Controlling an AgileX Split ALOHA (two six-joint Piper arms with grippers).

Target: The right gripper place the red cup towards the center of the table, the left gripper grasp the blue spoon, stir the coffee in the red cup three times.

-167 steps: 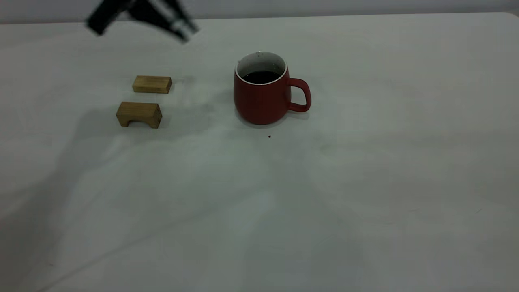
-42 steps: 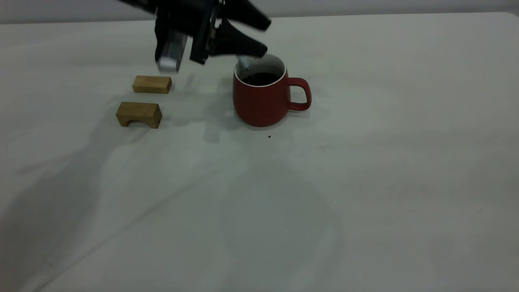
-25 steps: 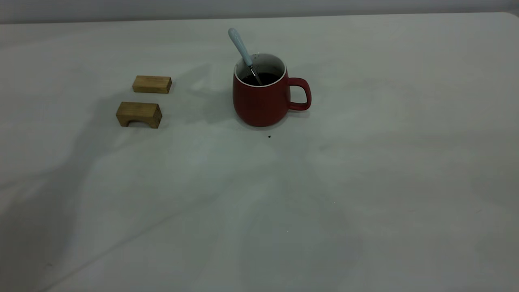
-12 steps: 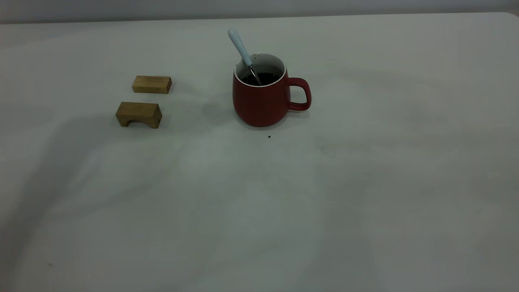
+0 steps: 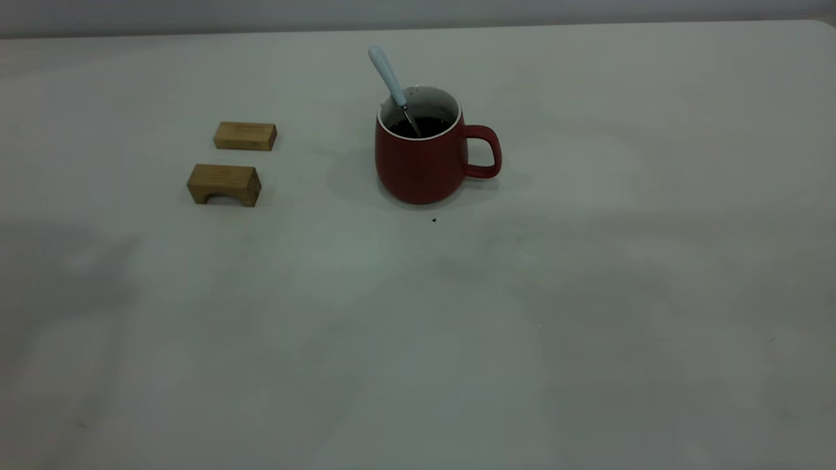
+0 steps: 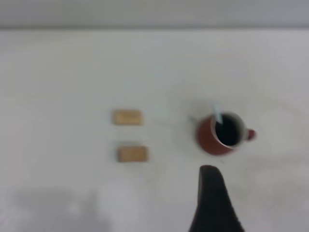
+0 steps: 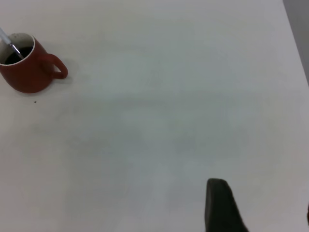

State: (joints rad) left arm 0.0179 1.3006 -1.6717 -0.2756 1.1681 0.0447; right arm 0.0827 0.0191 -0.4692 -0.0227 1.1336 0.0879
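The red cup point(image 5: 421, 166) stands upright near the middle of the table point(image 5: 457, 326), its handle turned to the right. Dark coffee point(image 5: 428, 125) fills it. The blue spoon point(image 5: 386, 73) leans in the cup, its pale handle sticking up over the far-left rim, and nothing holds it. Neither gripper shows in the exterior view. In the left wrist view the cup point(image 6: 212, 142) sits well beyond my left gripper point(image 6: 258, 193), which is open with one dark finger point(image 6: 212, 203) showing. My right gripper point(image 7: 263, 198) is open, empty and far from the cup point(image 7: 26, 75).
Two wooden blocks lie left of the cup: a flat one point(image 5: 245, 136) farther back and an arched one point(image 5: 224, 184) nearer the front. A tiny dark speck point(image 5: 434, 220) marks the table in front of the cup. The table's right edge point(image 7: 295, 43) shows in the right wrist view.
The left gripper, which hovered over the cup's rim 1.7 s ago, has left the exterior view, and the spoon stays leaning in the cup. Cup and blocks have not moved.
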